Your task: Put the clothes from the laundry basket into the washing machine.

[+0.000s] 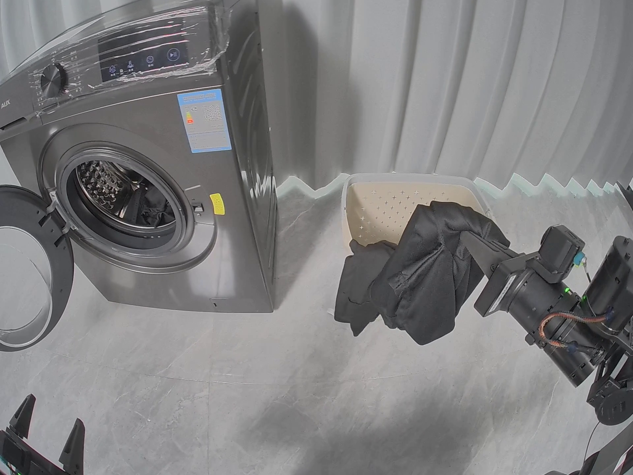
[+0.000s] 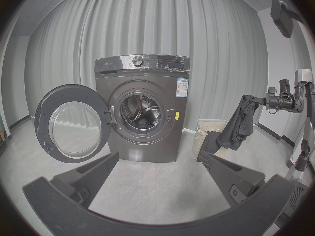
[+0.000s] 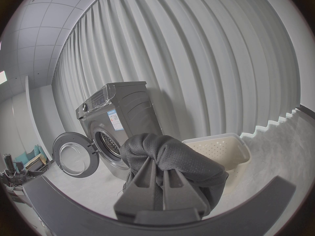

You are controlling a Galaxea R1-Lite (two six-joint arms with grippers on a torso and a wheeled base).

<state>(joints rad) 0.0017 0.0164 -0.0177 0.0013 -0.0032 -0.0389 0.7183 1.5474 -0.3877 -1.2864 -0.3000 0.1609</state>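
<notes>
One dark garment [image 1: 422, 278] pinched in right fingers [image 3: 146, 181], hiding laundry basket [image 1: 382, 202] front, left fingers [image 2: 98, 167] spread apart

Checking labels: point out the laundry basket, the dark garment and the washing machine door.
laundry basket [image 1: 395, 209], head view, inner back wall.
dark garment [image 1: 428, 278], head view, hanging middle.
washing machine door [image 2: 74, 129], left wrist view, glass centre.

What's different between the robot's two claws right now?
The right gripper is shut on a dark garment; the left gripper is open and empty. The right gripper is raised near the laundry basket, while the left gripper is also raised, facing the open washing machine. Both are dark, two-fingered claws.
</notes>
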